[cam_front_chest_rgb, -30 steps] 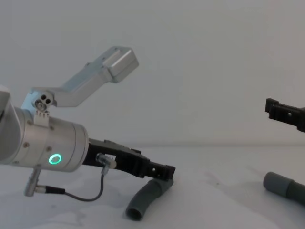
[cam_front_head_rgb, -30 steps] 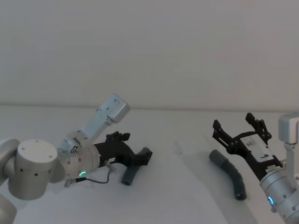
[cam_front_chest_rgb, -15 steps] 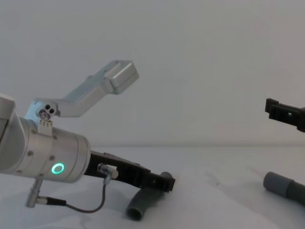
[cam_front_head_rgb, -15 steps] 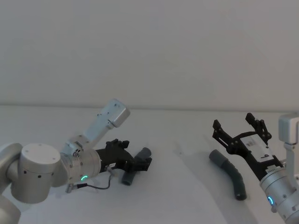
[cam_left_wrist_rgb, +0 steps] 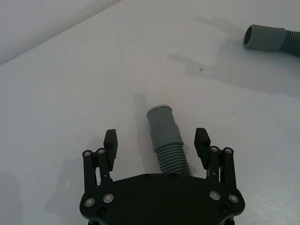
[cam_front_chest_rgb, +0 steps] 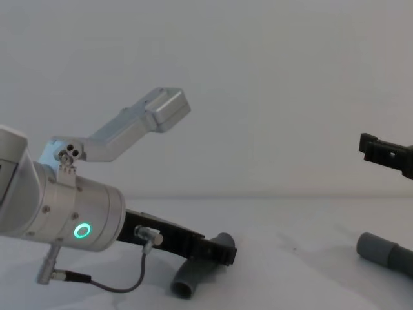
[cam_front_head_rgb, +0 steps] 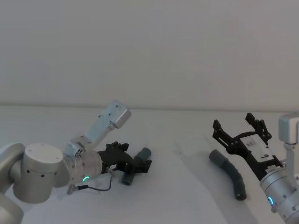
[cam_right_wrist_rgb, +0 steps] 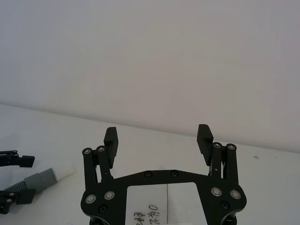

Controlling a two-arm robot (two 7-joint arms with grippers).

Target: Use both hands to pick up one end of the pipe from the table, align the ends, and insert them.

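Observation:
A short grey pipe piece (cam_front_head_rgb: 135,169) lies on the white table (cam_front_head_rgb: 182,196) at the left. It has a smooth collar end (cam_left_wrist_rgb: 161,119) and a ribbed section (cam_left_wrist_rgb: 174,158). My left gripper (cam_left_wrist_rgb: 156,142) is open and low over it, with a finger on each side of the collar and a gap to each. From the right wrist view this piece (cam_right_wrist_rgb: 41,179) shows a pale tip. A longer curved grey pipe piece (cam_front_head_rgb: 230,173) lies at the right. My right gripper (cam_front_head_rgb: 236,127) hovers open just above and behind it, holding nothing.
The left arm's silver wrist with a green ring light (cam_front_chest_rgb: 81,230) and a loose cable (cam_front_chest_rgb: 110,283) sit low over the table's left front. A plain wall (cam_front_head_rgb: 149,46) runs behind the table. Bare white surface separates the two pipe pieces.
My left gripper has sunk lower and now straddles the left pipe piece near the table. The right gripper and both pipe pieces have stayed put.

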